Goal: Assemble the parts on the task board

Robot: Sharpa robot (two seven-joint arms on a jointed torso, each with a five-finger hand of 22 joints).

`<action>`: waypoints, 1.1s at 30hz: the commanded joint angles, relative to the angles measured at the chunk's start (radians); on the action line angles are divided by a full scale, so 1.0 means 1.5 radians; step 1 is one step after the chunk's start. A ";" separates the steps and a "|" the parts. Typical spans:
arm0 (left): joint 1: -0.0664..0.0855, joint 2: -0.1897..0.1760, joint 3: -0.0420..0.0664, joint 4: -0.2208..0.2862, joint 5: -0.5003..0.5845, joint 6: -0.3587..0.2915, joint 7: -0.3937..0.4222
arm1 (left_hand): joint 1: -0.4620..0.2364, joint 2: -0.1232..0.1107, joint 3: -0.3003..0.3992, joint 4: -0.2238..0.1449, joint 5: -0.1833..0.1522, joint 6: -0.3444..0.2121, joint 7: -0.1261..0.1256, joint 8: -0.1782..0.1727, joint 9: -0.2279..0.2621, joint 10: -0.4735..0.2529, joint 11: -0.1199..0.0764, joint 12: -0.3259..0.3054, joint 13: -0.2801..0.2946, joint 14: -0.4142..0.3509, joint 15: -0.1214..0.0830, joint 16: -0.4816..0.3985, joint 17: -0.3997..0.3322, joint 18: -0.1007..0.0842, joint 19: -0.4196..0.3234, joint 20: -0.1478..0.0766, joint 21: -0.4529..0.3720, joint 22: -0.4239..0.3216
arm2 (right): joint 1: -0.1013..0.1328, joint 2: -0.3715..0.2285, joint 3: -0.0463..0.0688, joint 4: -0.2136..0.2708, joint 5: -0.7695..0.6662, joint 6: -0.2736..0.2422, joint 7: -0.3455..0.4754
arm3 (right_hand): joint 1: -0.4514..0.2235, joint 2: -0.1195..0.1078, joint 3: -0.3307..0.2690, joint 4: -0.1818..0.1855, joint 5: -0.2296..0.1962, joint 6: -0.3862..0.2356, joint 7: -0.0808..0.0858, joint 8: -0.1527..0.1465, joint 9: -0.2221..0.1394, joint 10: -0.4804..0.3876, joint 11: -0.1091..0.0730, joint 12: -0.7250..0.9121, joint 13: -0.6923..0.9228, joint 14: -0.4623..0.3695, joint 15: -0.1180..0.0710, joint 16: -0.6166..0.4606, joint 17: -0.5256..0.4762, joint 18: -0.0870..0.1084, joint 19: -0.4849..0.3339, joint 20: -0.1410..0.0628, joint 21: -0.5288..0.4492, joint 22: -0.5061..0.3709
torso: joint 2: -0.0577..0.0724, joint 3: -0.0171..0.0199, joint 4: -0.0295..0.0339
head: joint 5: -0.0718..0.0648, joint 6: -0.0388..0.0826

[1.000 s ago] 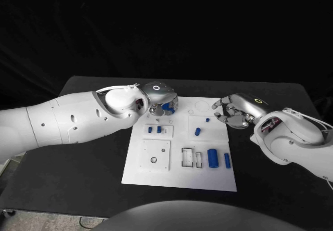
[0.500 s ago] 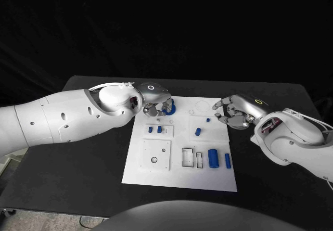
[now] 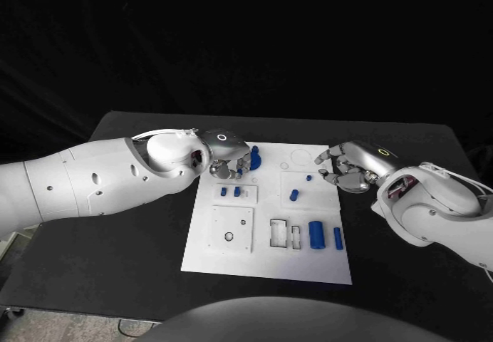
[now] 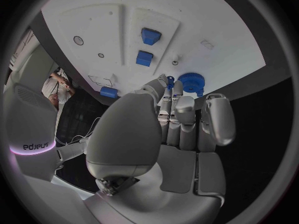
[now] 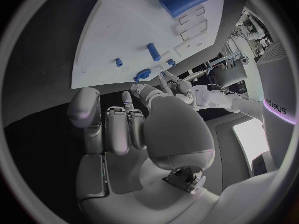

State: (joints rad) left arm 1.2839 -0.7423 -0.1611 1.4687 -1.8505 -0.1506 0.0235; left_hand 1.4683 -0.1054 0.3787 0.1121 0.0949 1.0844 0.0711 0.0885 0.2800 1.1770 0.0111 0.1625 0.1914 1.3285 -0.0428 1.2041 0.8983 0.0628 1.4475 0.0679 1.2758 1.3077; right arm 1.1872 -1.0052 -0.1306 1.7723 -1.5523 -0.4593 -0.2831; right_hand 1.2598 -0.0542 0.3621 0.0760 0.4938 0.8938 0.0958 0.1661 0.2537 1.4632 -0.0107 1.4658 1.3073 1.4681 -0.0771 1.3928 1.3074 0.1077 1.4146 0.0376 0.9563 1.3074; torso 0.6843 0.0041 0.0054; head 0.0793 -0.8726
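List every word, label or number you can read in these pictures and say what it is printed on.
"sharpa", seen mirrored, on the left arm's white casing in the left wrist view.
A similar word on the right arm's white casing in the right wrist view, too bent to read surely.
No readable text on the white board.

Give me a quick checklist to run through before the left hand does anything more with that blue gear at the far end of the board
1. Left hand at the blue gear: ok, its fingertips are at the gear.
2. Gear firmly held: cannot tell, contact is not clear in the left wrist view.
3. Right hand out of the way: ok, it hovers at the task board's right edge, holding nothing.
4. Two small blue parts near the left hand undisturbed: ok, side by side.
5. Gear seated on the board: cannot tell.
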 commanded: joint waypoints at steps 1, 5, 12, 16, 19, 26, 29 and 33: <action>-0.003 -0.001 0.000 -0.002 -0.024 -0.004 -0.002 | -0.001 -0.008 -0.002 0.002 -0.004 0.002 -0.003 0.004 -0.001 0.006 0.000 -0.004 -0.001 -0.003 -0.001 0.000 -0.002 -0.001 -0.004 0.001 -0.002 0.121 | -0.001 0.000 0.000 -0.001 0.000 0.005 0.004 | 0.005 0.002 0.004 0.001 0.002 0.005 0.002 0.004 -0.001 0.023 0.004 -0.003 0.106 0.037 0.003 -0.003 0.013 0.001 -0.001 -0.001 -0.004 0.076 | 0.000 0.0008 -0.0005 | 0.003 0.000; -0.006 -0.001 0.000 -0.008 -0.026 -0.008 -0.005 | -0.002 -0.008 -0.002 0.003 -0.004 0.003 -0.003 0.004 -0.001 0.007 0.000 -0.004 -0.001 -0.003 -0.001 0.000 -0.002 -0.001 -0.004 0.001 -0.002 0.121 | -0.001 0.000 0.000 -0.001 0.000 0.006 0.004 | 0.006 0.002 0.005 0.000 0.002 0.006 0.002 0.005 -0.001 0.023 0.004 -0.003 0.105 0.037 0.003 -0.004 0.013 0.001 -0.001 -0.001 -0.006 0.076 | 0.000 0.0007 -0.0002 | 0.003 0.000; -0.009 -0.002 0.000 -0.012 -0.035 -0.008 -0.012 | -0.001 -0.010 -0.003 0.003 -0.005 0.004 -0.005 0.004 -0.002 0.006 -0.001 -0.006 -0.001 -0.004 -0.001 -0.001 -0.003 0.000 -0.004 0.001 -0.003 0.121 | -0.003 -0.002 0.000 0.000 0.000 0.006 0.004 | 0.006 0.002 0.005 0.000 0.002 0.006 0.002 0.005 -0.001 0.023 0.004 -0.003 0.105 0.037 0.003 -0.004 0.013 0.001 -0.001 -0.001 -0.006 0.076 | 0.000 0.0008 -0.0008 | 0.004 0.000; -0.010 -0.003 0.000 -0.013 -0.037 -0.007 -0.015 | -0.001 -0.010 -0.003 0.003 -0.005 0.005 -0.005 0.005 -0.002 0.007 -0.002 -0.006 -0.001 -0.004 -0.002 -0.001 -0.004 0.000 -0.005 0.001 -0.004 0.120 | -0.003 -0.002 0.000 0.000 0.000 0.007 0.004 | 0.006 0.002 0.005 0.000 0.002 0.006 0.002 0.005 -0.001 0.023 0.004 -0.003 0.105 0.037 0.003 -0.004 0.013 0.001 -0.001 -0.001 -0.006 0.076 | 0.000 0.0010 -0.0008 | 0.003 0.000; -0.010 -0.005 0.000 -0.013 -0.038 -0.004 -0.017 | -0.001 -0.010 -0.003 0.003 -0.005 0.006 -0.006 0.005 -0.002 0.007 -0.002 -0.006 -0.001 -0.005 -0.002 -0.002 -0.006 0.000 -0.005 0.001 -0.006 0.120 | -0.003 -0.002 0.000 0.000 0.000 0.008 0.003 | 0.006 0.002 0.005 0.000 0.002 0.006 0.002 0.005 -0.001 0.023 0.004 -0.003 0.105 0.037 0.003 -0.004 0.013 0.001 -0.001 -0.001 -0.006 0.076 | 0.000 0.0012 -0.0008 | 0.003 0.000; -0.010 -0.007 0.000 -0.012 -0.038 0.003 -0.023 | -0.003 -0.012 -0.004 0.005 -0.006 0.008 -0.007 0.006 -0.002 0.006 -0.003 -0.008 -0.002 -0.009 -0.002 -0.007 -0.014 0.001 -0.008 0.001 -0.012 0.118 | -0.003 -0.002 0.000 0.000 0.000 0.010 0.002 | 0.006 0.002 0.005 0.000 0.002 0.006 0.002 0.005 -0.001 0.023 0.004 -0.003 0.105 0.037 0.003 -0.004 0.013 0.001 -0.001 -0.001 -0.006 0.076 | 0.000 0.0007 -0.0001 | 0.002 0.000; -0.010 -0.007 0.000 -0.011 -0.037 0.006 -0.025 | -0.003 -0.012 -0.005 0.006 -0.007 0.008 -0.008 0.006 -0.002 0.006 -0.003 -0.008 -0.002 -0.009 -0.002 -0.008 -0.015 0.001 -0.009 0.001 -0.012 0.118 | -0.003 -0.002 0.000 0.000 0.000 0.012 0.002 | 0.006 0.002 0.005 0.000 0.002 0.006 0.002 0.005 -0.001 0.023 0.004 -0.003 0.105 0.037 0.003 -0.004 0.013 0.001 -0.001 -0.001 -0.006 0.076 | 0.000 0.0007 -0.0005 | 0.002 0.000; -0.010 -0.007 -0.001 -0.011 -0.036 0.010 -0.026 | -0.005 -0.014 -0.006 0.008 -0.008 0.007 -0.009 0.006 -0.003 0.005 -0.004 -0.010 -0.003 -0.012 -0.003 -0.010 -0.019 0.002 -0.010 0.001 -0.016 0.117 | -0.004 -0.002 0.000 0.000 0.001 0.011 0.002 | 0.006 0.002 0.005 0.000 0.002 0.006 0.002 0.005 -0.001 0.023 0.004 -0.003 0.105 0.037 0.003 -0.004 0.013 0.001 -0.001 -0.001 -0.006 0.076 | 0.000 0.0011 -0.0007 | 0.003 0.000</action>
State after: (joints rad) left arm 1.2691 -0.7539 -0.1619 1.4503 -1.8945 -0.1540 -0.0085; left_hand 1.4640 -0.1175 0.3727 0.1182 0.0861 1.0916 0.0638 0.0923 0.2767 1.1805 0.0076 0.1538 0.1884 1.3174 -0.0466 1.1924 0.8699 0.0628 1.4401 0.0680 1.2572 1.3074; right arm 1.1826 -1.0079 -0.1306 1.7722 -1.5499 -0.4501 -0.2815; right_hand 1.2598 -0.0542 0.3620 0.0761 0.4938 0.8974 0.0994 0.1661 0.2539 1.4632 -0.0107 1.4659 1.3080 1.4681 -0.0771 1.3931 1.3073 0.1077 1.4146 0.0376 0.9506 1.3080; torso 0.6839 0.0054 0.0046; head 0.0832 -0.8726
